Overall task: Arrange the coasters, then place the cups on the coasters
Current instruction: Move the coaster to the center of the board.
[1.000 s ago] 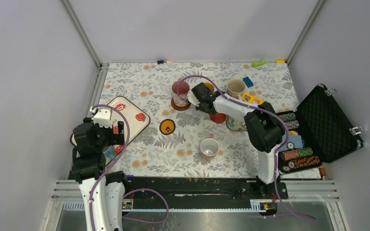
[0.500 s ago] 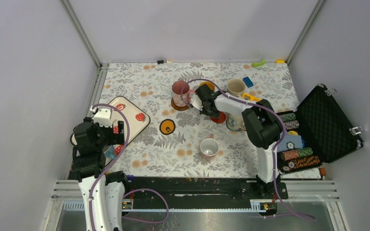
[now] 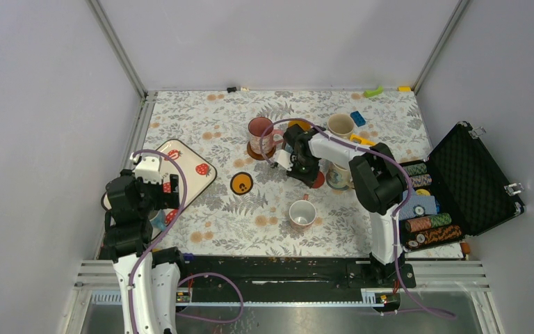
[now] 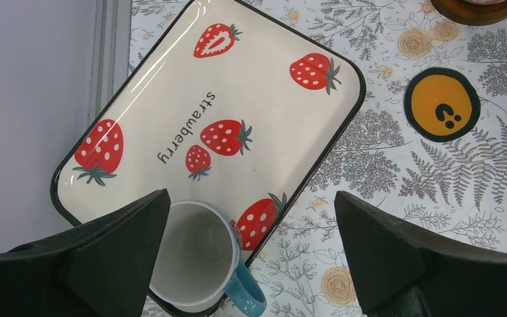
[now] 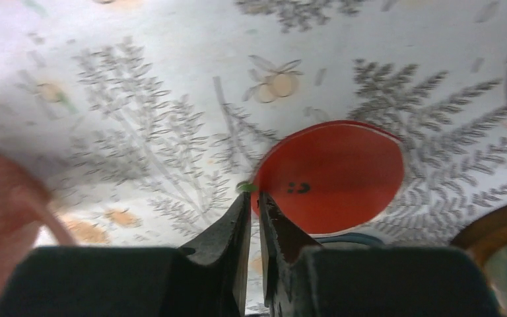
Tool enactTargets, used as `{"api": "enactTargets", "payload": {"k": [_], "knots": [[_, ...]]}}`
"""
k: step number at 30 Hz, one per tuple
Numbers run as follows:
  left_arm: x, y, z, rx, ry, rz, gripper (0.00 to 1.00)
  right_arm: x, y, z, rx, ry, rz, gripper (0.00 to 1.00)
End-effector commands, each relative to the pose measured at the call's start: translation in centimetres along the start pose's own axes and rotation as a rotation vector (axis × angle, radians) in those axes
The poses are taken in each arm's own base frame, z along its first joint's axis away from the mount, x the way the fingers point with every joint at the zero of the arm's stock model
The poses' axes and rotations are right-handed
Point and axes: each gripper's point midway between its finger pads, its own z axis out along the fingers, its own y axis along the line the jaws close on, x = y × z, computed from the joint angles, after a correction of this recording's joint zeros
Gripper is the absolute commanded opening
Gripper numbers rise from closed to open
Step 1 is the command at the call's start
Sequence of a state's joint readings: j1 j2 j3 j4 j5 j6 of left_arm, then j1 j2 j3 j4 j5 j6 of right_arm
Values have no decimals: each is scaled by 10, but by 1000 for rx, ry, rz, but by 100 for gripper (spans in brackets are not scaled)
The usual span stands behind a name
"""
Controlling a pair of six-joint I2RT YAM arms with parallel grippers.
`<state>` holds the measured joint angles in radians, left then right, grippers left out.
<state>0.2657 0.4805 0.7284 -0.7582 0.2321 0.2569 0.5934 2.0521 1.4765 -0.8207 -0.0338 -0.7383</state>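
The red coaster (image 5: 333,175) lies on the floral cloth, and my right gripper (image 5: 254,195) is shut on its left rim; from above they are the coaster (image 3: 317,180) and the gripper (image 3: 299,168). A pink cup (image 3: 259,132) stands on a dark brown coaster (image 3: 254,152). The orange black-rimmed coaster (image 3: 241,183) lies alone, also seen as the orange coaster (image 4: 442,104). A white cup (image 3: 302,213) and a cream cup (image 3: 340,126) stand free. My left gripper (image 4: 251,211) hangs open above a blue-handled cup (image 4: 198,254) on the strawberry tray (image 4: 257,99).
An open black case of poker chips (image 3: 459,181) sits at the right edge. A blue block (image 3: 357,118), a yellow piece (image 3: 365,142) and a green piece (image 3: 373,91) lie at the back right. Another cup (image 3: 336,178) stands just right of the red coaster.
My right gripper swung from beside the pink cup back toward the red coaster, turned downward and closed its jaws on the coaster's rim. The left arm stayed still.
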Motion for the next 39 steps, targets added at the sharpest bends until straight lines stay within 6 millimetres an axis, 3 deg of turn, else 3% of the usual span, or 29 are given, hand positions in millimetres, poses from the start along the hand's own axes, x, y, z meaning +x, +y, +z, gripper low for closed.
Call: {"api": "enactTargets", "payload": {"k": [1,6,11,15,18,21,24,28,33,39], "knots": [[-15,8,0,-38,-50,0,99,-16,38,-32,-158,-80,-23,17],[-15,9,-1,-47,-57,0,99,-36,20,-62,-13,-189,-26,13],[-15,10,-2,-52,-61,-1,99,-46,-49,-89,366,-229,53,12],[-15,11,-3,-57,-62,-1,99,-26,-85,-68,494,-44,33,10],[-15,11,-3,-57,-64,-1,99,-12,-90,-39,467,49,0,10],[-16,10,-4,-54,-72,3,98,-4,-96,-25,474,92,-13,9],[-16,8,-5,-44,-81,5,99,0,-93,-15,452,118,-35,7],[-16,7,-4,-36,-71,5,99,-4,-70,-10,320,76,-35,6],[-17,8,-4,-40,-81,5,99,-12,-32,-17,128,3,-33,6],[-17,6,-5,-30,-83,10,99,-24,2,-23,26,-56,-63,6]]}}
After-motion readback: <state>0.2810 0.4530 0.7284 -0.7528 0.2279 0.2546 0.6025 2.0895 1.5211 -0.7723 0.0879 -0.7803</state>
